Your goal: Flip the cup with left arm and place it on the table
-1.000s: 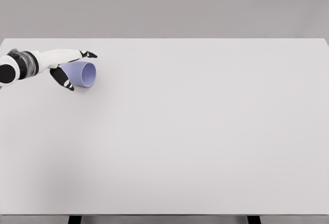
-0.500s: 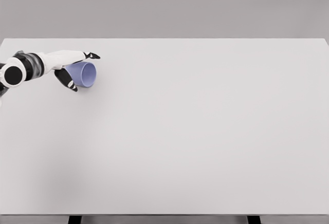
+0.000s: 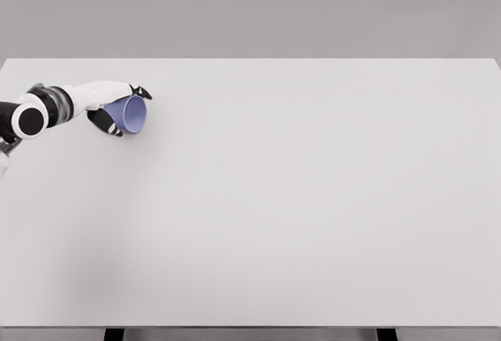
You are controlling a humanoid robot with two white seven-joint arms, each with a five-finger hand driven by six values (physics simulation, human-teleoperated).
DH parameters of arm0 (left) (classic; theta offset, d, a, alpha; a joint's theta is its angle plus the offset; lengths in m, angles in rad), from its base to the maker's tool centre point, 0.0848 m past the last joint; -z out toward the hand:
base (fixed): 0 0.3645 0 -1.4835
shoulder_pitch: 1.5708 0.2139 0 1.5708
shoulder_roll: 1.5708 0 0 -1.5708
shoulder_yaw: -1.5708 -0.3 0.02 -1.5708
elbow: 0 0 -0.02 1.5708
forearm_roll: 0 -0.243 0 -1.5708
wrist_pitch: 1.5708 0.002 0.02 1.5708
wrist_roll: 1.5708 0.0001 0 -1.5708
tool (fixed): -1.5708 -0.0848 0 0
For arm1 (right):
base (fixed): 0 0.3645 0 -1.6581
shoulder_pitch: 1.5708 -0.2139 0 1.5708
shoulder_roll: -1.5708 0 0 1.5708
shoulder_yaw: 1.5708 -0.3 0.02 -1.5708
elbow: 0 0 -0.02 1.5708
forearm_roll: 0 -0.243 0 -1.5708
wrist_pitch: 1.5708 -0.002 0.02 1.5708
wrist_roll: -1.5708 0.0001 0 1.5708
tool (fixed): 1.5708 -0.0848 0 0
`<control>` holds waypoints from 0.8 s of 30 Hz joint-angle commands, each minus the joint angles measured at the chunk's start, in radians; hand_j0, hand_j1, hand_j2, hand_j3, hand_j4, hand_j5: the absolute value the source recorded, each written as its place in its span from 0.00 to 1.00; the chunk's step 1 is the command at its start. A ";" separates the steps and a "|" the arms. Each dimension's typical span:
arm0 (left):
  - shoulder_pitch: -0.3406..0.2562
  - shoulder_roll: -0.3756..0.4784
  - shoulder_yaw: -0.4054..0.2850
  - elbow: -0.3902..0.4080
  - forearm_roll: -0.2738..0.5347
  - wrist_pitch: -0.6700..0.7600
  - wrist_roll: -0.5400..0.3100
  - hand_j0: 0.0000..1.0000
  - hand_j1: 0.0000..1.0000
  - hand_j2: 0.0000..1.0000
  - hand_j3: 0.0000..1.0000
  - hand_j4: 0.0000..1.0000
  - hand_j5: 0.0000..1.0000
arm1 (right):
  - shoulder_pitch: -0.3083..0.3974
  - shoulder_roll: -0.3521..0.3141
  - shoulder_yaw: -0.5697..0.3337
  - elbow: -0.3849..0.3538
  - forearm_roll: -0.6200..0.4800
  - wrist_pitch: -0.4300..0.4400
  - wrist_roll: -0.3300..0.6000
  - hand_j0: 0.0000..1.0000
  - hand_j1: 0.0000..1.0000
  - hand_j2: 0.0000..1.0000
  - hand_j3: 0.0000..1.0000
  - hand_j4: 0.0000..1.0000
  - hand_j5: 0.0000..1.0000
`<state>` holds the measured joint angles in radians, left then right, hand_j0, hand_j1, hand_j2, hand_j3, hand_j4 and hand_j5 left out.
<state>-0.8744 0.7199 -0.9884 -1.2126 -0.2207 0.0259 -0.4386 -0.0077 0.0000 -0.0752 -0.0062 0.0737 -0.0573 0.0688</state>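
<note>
A pale blue cup (image 3: pixel 131 114) lies on its side at the far left of the white table (image 3: pixel 297 192), its open mouth facing right. My left hand (image 3: pixel 117 106) comes in from the left edge and wraps the cup's closed end. The dark-tipped fingers run over the top, and the thumb curls under it. The cup's base is hidden behind the palm. The right arm does not show.
The table's far edge runs just behind the hand, and its left edge is close to the forearm (image 3: pixel 35 114). Two dark table legs show at the bottom edge.
The hand has closed tighter around the cup. The cup has tipped slightly, its mouth now turned more up and to the right. The forearm has rotated and dropped a little.
</note>
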 commanded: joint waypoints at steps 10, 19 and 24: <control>-0.002 -0.005 -0.004 0.001 0.010 -0.001 0.004 0.59 0.59 0.59 0.59 0.59 0.59 | 0.000 0.000 0.000 0.000 0.000 0.001 0.000 1.00 1.00 1.00 1.00 1.00 1.00; -0.024 0.075 0.008 -0.010 0.256 -0.133 0.017 0.60 0.60 0.60 0.60 0.60 0.60 | 0.000 0.000 0.000 0.000 0.000 0.001 0.000 1.00 1.00 1.00 1.00 1.00 1.00; -0.031 0.133 0.008 -0.004 0.521 -0.325 -0.172 0.62 0.62 0.62 0.62 0.62 0.62 | 0.000 0.000 0.000 0.000 0.000 0.001 -0.001 1.00 1.00 1.00 1.00 1.00 1.00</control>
<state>-0.9112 0.8265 -0.9824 -1.2173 0.1870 -0.2198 -0.5328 -0.0077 0.0000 -0.0752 -0.0061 0.0737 -0.0573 0.0687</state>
